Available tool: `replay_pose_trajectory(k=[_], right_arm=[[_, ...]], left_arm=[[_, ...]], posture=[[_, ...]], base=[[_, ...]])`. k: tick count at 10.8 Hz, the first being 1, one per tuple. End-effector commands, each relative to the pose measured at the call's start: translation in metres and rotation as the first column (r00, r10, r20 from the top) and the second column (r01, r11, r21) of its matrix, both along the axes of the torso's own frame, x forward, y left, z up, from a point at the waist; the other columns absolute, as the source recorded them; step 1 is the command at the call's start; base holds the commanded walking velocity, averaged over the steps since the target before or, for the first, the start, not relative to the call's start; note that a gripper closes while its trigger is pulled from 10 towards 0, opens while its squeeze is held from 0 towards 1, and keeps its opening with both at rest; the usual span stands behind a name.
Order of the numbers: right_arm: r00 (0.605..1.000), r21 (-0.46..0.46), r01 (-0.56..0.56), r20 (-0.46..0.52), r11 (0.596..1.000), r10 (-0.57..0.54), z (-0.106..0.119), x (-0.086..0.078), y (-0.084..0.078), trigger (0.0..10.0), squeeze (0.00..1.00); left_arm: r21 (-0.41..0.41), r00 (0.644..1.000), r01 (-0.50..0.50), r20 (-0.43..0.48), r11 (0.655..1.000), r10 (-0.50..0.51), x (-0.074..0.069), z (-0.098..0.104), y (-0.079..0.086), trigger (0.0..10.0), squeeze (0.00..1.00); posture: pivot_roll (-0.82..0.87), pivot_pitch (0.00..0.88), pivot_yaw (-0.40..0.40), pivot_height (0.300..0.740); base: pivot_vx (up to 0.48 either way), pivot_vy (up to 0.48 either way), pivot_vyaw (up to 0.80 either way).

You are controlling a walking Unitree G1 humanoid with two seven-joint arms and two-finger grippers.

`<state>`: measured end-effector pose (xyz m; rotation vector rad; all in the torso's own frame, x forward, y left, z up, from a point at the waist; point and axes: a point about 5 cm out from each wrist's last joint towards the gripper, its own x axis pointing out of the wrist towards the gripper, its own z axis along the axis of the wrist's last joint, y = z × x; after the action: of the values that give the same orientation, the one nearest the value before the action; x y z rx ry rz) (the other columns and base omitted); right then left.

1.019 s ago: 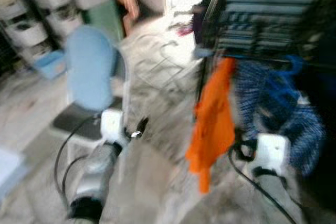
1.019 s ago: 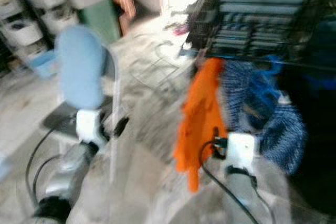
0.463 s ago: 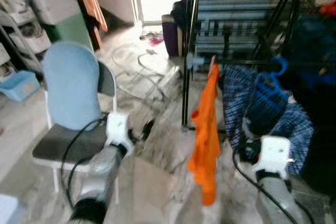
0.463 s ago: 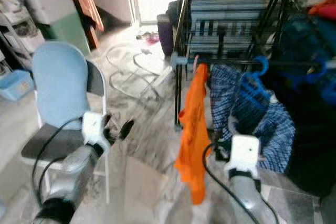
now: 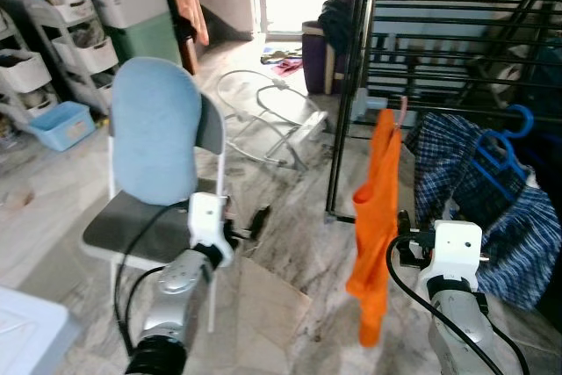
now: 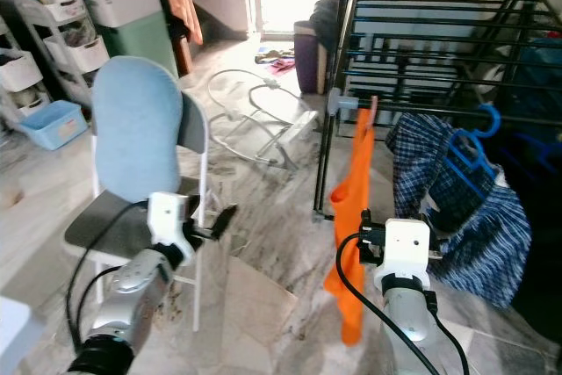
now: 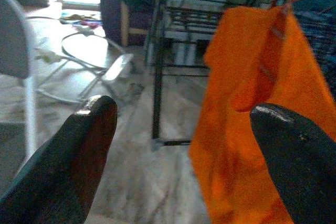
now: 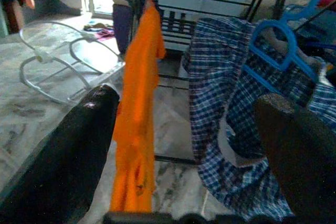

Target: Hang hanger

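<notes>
Shelving (image 5: 53, 32) with white bins fills the upper left of the frame, a blue tub (image 5: 60, 123) on the floor (image 5: 272, 296) beside it. Right of that stands a chair (image 5: 158, 142) with a pale blue back and dark seat. The left gripper (image 5: 250, 224) reaches forward at lower centre-left, just past the chair's seat edge, its jaws spread wide and holding nothing; in the left wrist view its fingers (image 7: 79, 161) frame floor, a rack leg and part of the orange shirt. A white wire frame (image 5: 268, 116) lies on the floor in the upper middle. At centre an orange shirt (image 5: 376, 217) hangs on a pink hanger (image 5: 402, 108) from the black rack (image 5: 439, 32), which takes up the upper right. The right gripper (image 6: 362, 234) sits at lower right, just beside the shirt's lower half; the right wrist view shows its jaws wide apart and empty, fingers (image 8: 73, 150) either side of shirt and cloth. Further right a blue checked cloth (image 5: 492, 217) hangs on a blue hanger (image 5: 502, 148), also on the rack.
</notes>
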<state>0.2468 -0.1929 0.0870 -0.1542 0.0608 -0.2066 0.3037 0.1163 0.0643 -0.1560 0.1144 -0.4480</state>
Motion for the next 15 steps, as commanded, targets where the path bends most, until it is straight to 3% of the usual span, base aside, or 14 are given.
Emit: replay_pose_trajectory(k=[1, 5, 10, 12, 15], right_arm=[[1.0, -0.006, -0.001, 0.002, 1.0, 0.001, 0.001, 0.0, -0.001, 10.0, 0.0], [1.0, -0.002, 0.003, -0.01, 1.0, -0.003, 0.0, -0.002, -0.004, 10.0, 0.0], [1.0, -0.007, 0.011, -0.014, 1.0, -0.011, -0.001, -0.001, -0.006, 10.0, 0.0], [0.998, 0.006, 0.048, -0.029, 0.999, -0.048, -0.003, -0.001, -0.009, 10.0, 0.0], [0.998, 0.001, 0.057, -0.035, 0.998, -0.057, -0.004, -0.002, -0.01, 10.0, 0.0]], left_arm=[[0.005, 1.0, 0.0, 0.02, 1.0, 0.0, 0.002, 0.004, 0.002, 10.0, 0.0], [-0.018, 1.0, 0.029, 0.013, 0.999, -0.028, -0.002, 0.003, -0.002, 10.0, 0.0], [-0.019, 0.999, 0.041, 0.011, 0.999, -0.041, -0.002, 0.002, -0.003, 10.0, 0.0], [-0.025, 0.999, 0.05, 0.007, 0.998, -0.05, -0.004, 0.001, -0.006, 10.0, 0.0], [-0.021, 0.998, 0.059, 0.001, 0.998, -0.059, -0.006, -0.001, -0.008, 10.0, 0.0]], posture=[[-0.2, 0.0, 0.055, 0.74], [-0.21, 0.0, 0.051, 0.74], [-0.21, 0.0, 0.05, 0.74], [-0.21, 0.0, 0.052, 0.74], [-0.21, 0.0, 0.053, 0.74]], base=[[0.0, 0.0, 0.0], [0.248, 0.0, 0.0], [0.331, 0.342, 0.0], [0.0, 0.0, 0.0], [0.0, 0.0, -0.78]])
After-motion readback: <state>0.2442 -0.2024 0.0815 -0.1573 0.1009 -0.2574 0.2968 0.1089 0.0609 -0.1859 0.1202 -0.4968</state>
